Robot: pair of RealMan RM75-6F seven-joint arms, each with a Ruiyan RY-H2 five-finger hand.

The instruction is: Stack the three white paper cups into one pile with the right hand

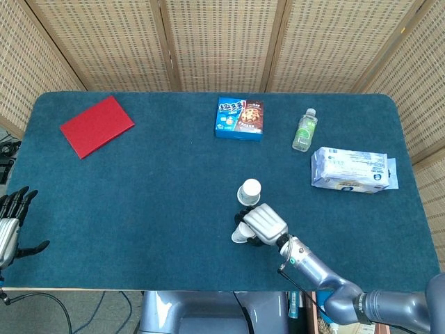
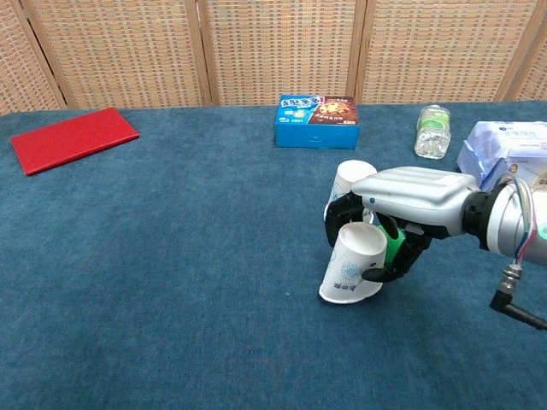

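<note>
Likely lab, wicker screens (image 1: 222, 42), carpeted table (image 1: 153, 188)

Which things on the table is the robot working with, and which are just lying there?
For the job:
near paper cup, tilted, gripped by the right hand
far paper cup behind it

Just lying about:
red book
snack box
bottle
tissue pack
green ball
left hand, idle

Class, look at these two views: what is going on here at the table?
The robot's right hand has closed around the nearer white paper cup, which sits upside down and tilted on the blue tabletop. A second upside-down cup stands just behind it. The left hand rests idle at the table's edge.
</note>
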